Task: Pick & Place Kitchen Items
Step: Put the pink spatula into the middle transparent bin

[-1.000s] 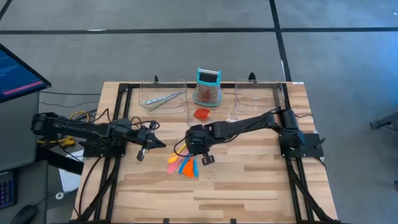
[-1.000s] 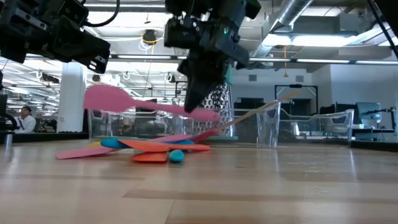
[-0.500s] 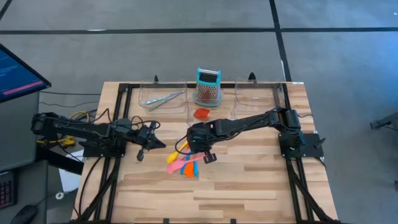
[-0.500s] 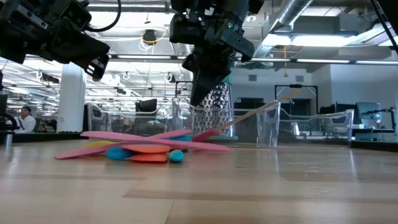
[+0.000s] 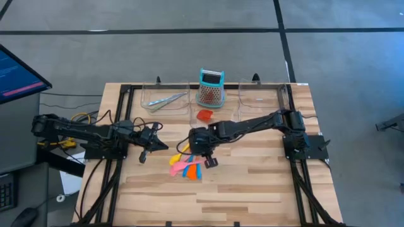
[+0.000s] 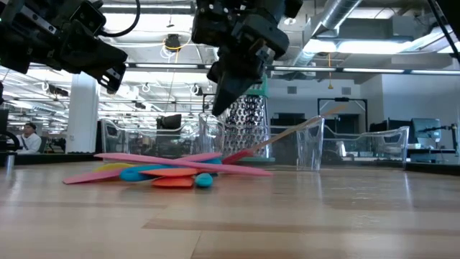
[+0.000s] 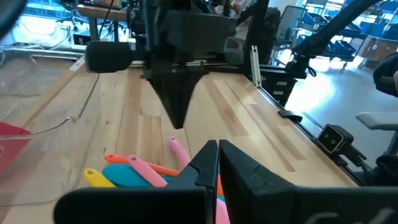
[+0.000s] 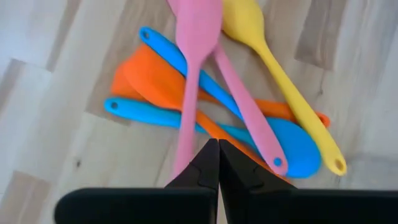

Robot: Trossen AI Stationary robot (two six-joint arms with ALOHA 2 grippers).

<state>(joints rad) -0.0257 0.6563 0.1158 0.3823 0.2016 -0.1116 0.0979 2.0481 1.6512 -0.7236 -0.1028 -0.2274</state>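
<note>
**Right pincer poised over the utensil heap, holding nothing**

The right pincer point(image 5: 211, 161) hangs just above the heap of plastic utensils point(image 5: 186, 166) on the table point(image 5: 252, 189), its two fingers pressed together with nothing between them; the low view shows its tip point(image 6: 219, 101) clear of the pile, and the right wrist view shows the closed tips point(image 8: 212, 163) directly over the handles. The heap lies directly below the pincer, towards the front edge of the table from the teal-topped grater point(image 5: 211, 88).

Topmost is the pink spatula point(image 8: 196, 74), whose long axis runs straight away from the pincer tip in the wrist view. A second pink utensil point(image 8: 249, 124) crosses beside it, with the yellow spoon point(image 8: 286, 81), two blue spoons point(image 8: 161, 53) and an orange spatula point(image 8: 146, 84) fanned beneath. The handles overlap, so I judge a clean grasp needs the fingers spread across the pink spatula's handle, at right angles to its length.

The left pincer point(image 5: 153, 144) waits beside the heap, also closed and empty, and well farther from it than the right. The metal tongs point(image 5: 163, 101) already lie in a clear tray point(image 5: 136, 101) beside the grater.
</note>
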